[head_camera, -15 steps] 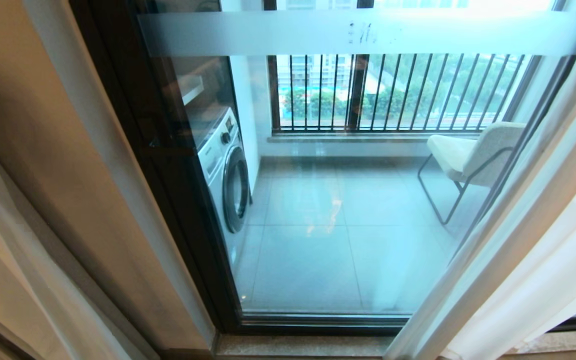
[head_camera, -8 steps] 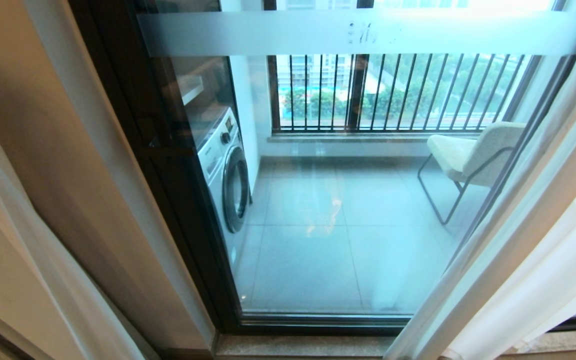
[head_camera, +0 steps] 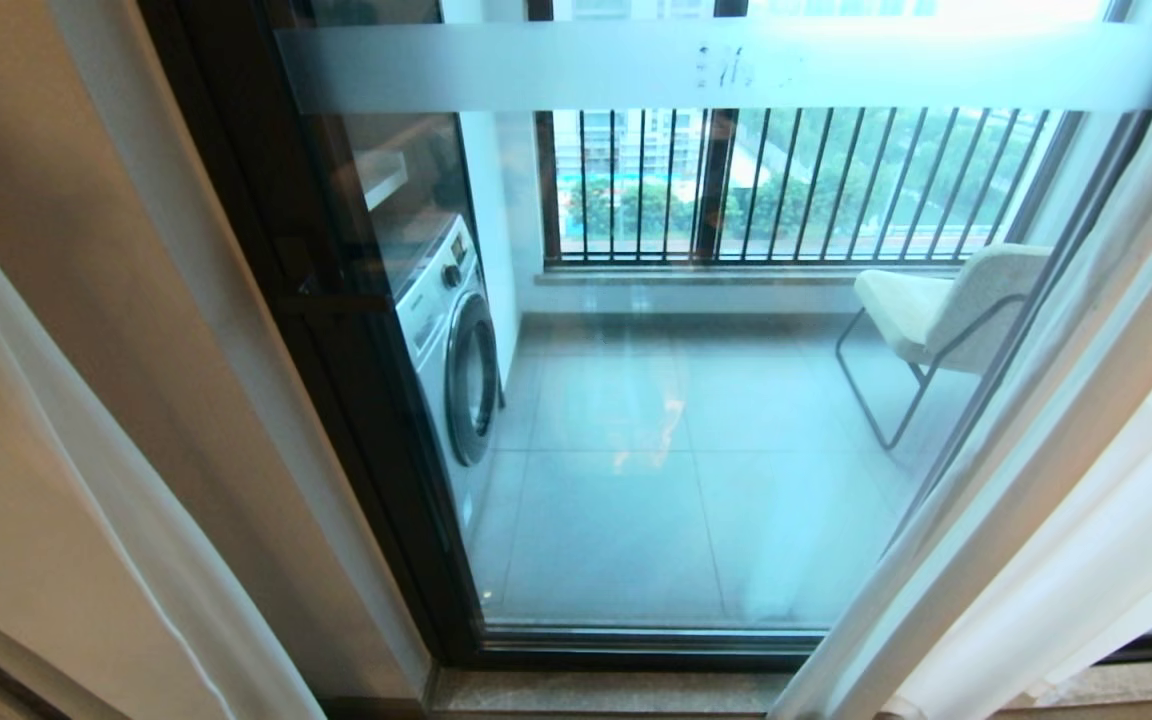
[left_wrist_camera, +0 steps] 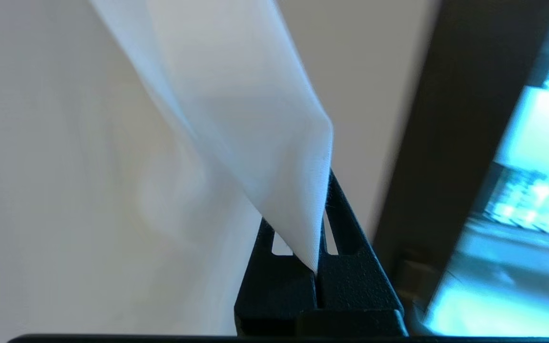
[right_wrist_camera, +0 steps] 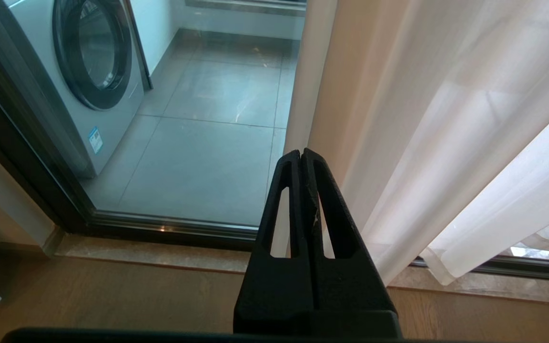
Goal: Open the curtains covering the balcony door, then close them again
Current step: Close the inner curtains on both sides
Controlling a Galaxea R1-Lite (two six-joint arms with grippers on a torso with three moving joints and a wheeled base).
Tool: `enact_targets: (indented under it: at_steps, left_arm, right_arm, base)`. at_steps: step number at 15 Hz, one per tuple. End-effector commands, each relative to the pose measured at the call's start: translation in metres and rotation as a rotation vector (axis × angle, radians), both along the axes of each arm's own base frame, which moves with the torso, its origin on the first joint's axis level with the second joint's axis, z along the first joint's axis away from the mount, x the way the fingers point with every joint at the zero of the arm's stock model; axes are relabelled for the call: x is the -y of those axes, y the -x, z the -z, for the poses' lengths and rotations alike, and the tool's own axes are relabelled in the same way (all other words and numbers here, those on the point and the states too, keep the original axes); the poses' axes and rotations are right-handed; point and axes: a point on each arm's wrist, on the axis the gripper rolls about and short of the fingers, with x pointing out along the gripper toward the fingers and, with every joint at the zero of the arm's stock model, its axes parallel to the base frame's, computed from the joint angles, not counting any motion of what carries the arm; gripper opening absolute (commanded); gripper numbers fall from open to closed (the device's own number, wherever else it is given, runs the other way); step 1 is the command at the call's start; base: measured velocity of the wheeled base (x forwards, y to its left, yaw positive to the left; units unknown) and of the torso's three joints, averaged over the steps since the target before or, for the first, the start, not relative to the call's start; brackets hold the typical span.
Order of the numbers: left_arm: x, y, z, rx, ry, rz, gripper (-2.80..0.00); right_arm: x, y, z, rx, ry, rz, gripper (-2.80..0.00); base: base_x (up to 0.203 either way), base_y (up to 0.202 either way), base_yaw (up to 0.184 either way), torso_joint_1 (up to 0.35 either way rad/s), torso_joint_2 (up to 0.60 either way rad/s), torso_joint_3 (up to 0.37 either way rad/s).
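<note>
The balcony door (head_camera: 686,450) is uncovered in the middle of the head view, a glass pane in a black frame (head_camera: 336,400) with a frosted band (head_camera: 736,65). The curtains hang at either side: the left sheer panel (head_camera: 66,480) is drawn taut at the far left, and the right panel (head_camera: 1086,500) falls in folds. In the left wrist view my left gripper (left_wrist_camera: 322,200) is shut on a pinched fold of the left curtain (left_wrist_camera: 236,95), beside the dark door frame (left_wrist_camera: 455,119). My right gripper (right_wrist_camera: 300,152) is shut and empty, low by the right curtain (right_wrist_camera: 446,143).
Behind the glass stand a washing machine (head_camera: 456,340), a pale chair (head_camera: 946,310) and a black barred railing (head_camera: 786,190). Tan drapes (head_camera: 136,300) hang beside the sheers. A stone sill (right_wrist_camera: 160,252) runs under the door, with wooden floor (right_wrist_camera: 112,295) before it.
The left curtain's taut fold has swung rightward toward the door, and a black cable has come into the head view's left edge. The right arm has not moved.
</note>
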Motion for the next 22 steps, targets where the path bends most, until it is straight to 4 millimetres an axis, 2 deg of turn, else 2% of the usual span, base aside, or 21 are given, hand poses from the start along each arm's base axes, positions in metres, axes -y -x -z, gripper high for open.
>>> enact_targets:
  at_steps: [1,9,22]
  left_arm:
    - [0.009,0.013,-0.002,0.008,-0.024,0.08,-2.8]
    - [0.031,0.01,-0.01,0.045,-0.01,0.196,-2.8]
    - [0.036,0.008,-0.013,0.057,0.003,0.229,-2.8]
  right_arm:
    - [0.0,0.0,0.0,-0.001,0.001,-0.001,-2.8]
    - [0.0,0.0,0.0,-0.002,0.001,-0.001,-2.8]
    - [0.0,0.0,0.0,-0.001,0.001,-0.001,-2.8]
  base:
    - [0.0,0.0,0.0,0.0,0.0,0.0]
    - [0.0,0.0,0.0,0.0,0.0,0.0]
    - [0.0,0.0,0.0,0.0,0.0,0.0]
